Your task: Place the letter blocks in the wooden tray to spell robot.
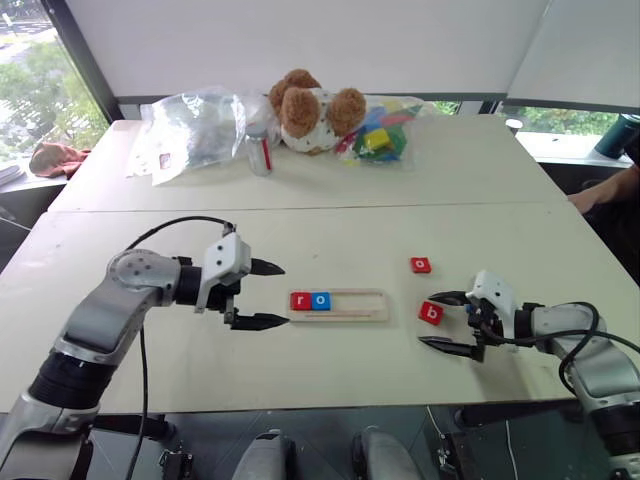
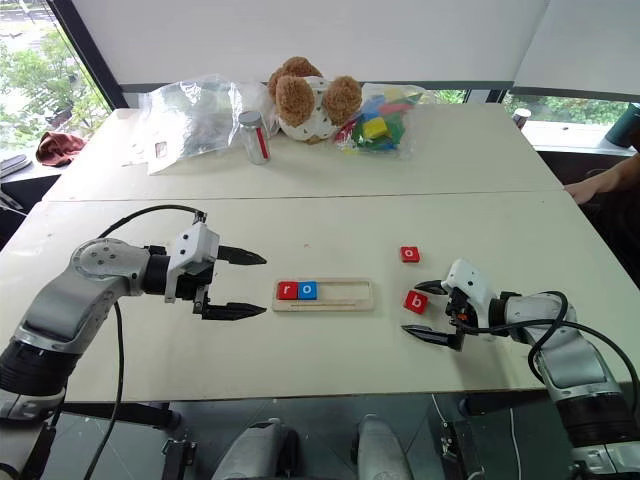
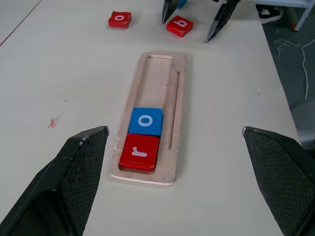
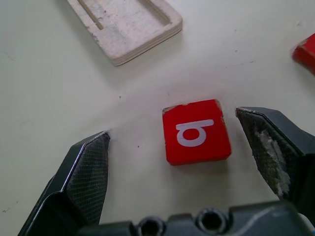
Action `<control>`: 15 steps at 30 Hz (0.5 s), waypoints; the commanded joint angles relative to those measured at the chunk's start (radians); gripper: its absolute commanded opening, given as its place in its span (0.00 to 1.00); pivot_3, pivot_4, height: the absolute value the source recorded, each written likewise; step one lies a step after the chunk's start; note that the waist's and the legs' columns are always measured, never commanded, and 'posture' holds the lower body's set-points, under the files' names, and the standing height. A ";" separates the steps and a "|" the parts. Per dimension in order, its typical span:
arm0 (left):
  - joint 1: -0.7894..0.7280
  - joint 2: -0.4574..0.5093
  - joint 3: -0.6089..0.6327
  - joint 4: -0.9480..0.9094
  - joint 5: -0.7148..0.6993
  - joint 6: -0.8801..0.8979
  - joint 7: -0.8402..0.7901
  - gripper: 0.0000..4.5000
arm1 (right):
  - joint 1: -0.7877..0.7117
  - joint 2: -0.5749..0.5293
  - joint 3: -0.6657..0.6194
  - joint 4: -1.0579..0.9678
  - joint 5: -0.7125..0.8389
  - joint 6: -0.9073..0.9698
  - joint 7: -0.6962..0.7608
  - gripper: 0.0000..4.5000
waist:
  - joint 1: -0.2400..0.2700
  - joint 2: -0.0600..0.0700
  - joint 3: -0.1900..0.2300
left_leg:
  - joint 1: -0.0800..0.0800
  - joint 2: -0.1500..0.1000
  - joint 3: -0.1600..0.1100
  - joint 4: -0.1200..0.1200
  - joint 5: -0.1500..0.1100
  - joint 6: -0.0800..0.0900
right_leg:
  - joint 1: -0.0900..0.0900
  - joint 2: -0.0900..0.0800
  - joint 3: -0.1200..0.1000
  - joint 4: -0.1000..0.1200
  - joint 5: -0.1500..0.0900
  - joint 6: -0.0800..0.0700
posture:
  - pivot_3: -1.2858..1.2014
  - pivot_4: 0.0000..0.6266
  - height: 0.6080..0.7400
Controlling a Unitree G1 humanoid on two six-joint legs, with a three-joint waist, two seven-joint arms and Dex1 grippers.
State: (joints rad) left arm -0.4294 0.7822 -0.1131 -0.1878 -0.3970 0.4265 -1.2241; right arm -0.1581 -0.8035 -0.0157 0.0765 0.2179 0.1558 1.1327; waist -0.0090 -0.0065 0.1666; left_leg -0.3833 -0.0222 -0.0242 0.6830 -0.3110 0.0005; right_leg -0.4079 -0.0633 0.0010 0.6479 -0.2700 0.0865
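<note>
The right claw (image 1: 446, 321) gaped around the red b block (image 1: 430, 313); the left claw (image 1: 266, 294) stood open beside the wooden tray (image 1: 350, 311) holding r (image 1: 300, 301) and o (image 1: 320, 300).

office room (or lab), white tables (image 1: 330, 150), blinds (image 1: 300, 40)

Red b block (image 4: 197, 131), pale-wood tray (image 1: 372, 313)

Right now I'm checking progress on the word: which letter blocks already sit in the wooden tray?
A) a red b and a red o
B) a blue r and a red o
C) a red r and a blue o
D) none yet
C: the wooden tray holds a red r block and a blue o block side by side at one end; the red b block and red o block lie on the table.
</note>
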 commanded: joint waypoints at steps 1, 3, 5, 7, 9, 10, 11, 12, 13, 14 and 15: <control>0.005 0.010 0.027 -0.026 -0.008 -0.006 0.008 1.00 | -0.019 0.007 -0.011 0.019 -0.004 -0.020 -0.022 0.94 | 0.000 0.000 0.000 | 0.000 0.000 0.000 0.000 0.000 0.000 | 0.000 0.000 0.000 0.000 0.000 0.000 | 0.52 0.24 1.00; 0.009 0.009 0.025 -0.022 -0.002 -0.011 0.011 1.00 | -0.019 0.016 -0.004 0.031 -0.014 -0.032 -0.039 0.80 | -0.001 0.000 0.000 | 0.000 0.000 0.000 0.000 0.000 0.000 | 0.000 0.000 0.000 0.000 0.000 0.000 | 0.52 0.24 1.00; 0.010 0.009 0.025 -0.020 -0.001 -0.013 0.013 1.00 | -0.014 0.021 -0.002 0.033 -0.020 -0.039 -0.049 0.59 | -0.001 0.000 0.000 | 0.000 0.000 0.000 0.000 0.000 0.000 | 0.000 0.000 0.000 0.000 0.000 0.000 | 0.52 0.24 1.00; 0.007 0.011 0.027 -0.010 0.001 -0.015 0.009 1.00 | -0.007 0.024 0.000 0.024 -0.021 -0.039 -0.054 0.34 | -0.001 0.000 0.000 | 0.000 0.000 0.000 0.000 0.000 0.000 | 0.000 0.000 0.000 0.000 0.000 0.000 | 0.52 0.24 1.00; 0.000 0.014 0.029 0.011 0.004 -0.024 0.002 1.00 | -0.006 0.026 0.002 0.015 -0.019 -0.035 -0.059 0.26 | -0.001 0.000 0.000 | 0.000 0.000 0.000 0.000 0.000 0.000 | 0.000 0.000 0.000 0.000 0.000 0.000 | 0.52 0.24 1.00; -0.004 0.015 0.030 0.019 0.006 -0.027 0.001 1.00 | -0.008 0.027 0.002 0.011 -0.017 -0.032 -0.061 0.26 | -0.001 0.000 0.000 | 0.000 0.000 0.000 0.000 0.000 0.000 | 0.000 0.000 0.000 0.000 0.000 0.000 | 0.52 0.24 1.00; -0.007 0.016 0.033 0.029 0.007 -0.030 0.000 1.00 | -0.014 0.028 0.001 0.008 -0.013 -0.025 -0.062 0.26 | -0.001 0.000 0.000 | 0.001 0.000 0.000 0.000 0.000 0.000 | 0.000 0.000 0.000 0.000 0.000 0.000 | 0.52 0.24 1.00; -0.009 0.018 0.035 0.038 0.008 -0.034 -0.002 1.00 | -0.021 0.026 0.001 0.004 -0.010 -0.021 -0.060 0.26 | -0.001 0.000 0.000 | 0.001 0.000 0.000 0.000 0.000 0.000 | 0.000 0.000 0.000 0.000 0.000 0.000 | 0.52 0.24 1.00; -0.011 0.023 0.040 0.049 0.010 -0.039 -0.006 1.00 | -0.042 0.022 0.009 -0.005 -0.010 -0.016 -0.051 0.26 | -0.001 0.000 0.000 | 0.000 0.000 0.000 0.000 0.000 0.000 | 0.000 0.000 0.000 0.000 0.000 0.000 | 0.52 0.24 1.00; -0.010 0.029 0.045 0.056 0.010 -0.042 -0.010 1.00 | -0.068 0.020 0.020 -0.018 -0.010 -0.008 -0.041 0.26 | -0.004 0.000 0.000 | 0.000 0.000 0.000 0.000 0.000 0.000 | 0.000 0.000 0.000 0.000 0.000 0.000 | 0.52 0.24 1.00; -0.008 0.035 0.049 0.060 0.008 -0.042 -0.013 1.00 | -0.098 0.021 0.033 -0.034 -0.006 0.011 -0.032 0.26 | -0.006 0.001 0.000 | 0.000 0.000 0.000 0.000 0.000 0.000 | 0.000 0.000 0.000 0.000 0.000 0.000 | 0.52 0.24 1.00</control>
State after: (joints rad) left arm -0.4256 0.8018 -0.1008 -0.1202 -0.3841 0.4038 -1.2283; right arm -0.2096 -0.7769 0.0111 0.0918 0.2066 0.1517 1.0904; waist -0.0148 -0.0056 0.1670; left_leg -0.3828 -0.0220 -0.0242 0.6828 -0.3110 0.0002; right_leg -0.4083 -0.0636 0.0014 0.6484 -0.2698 0.0862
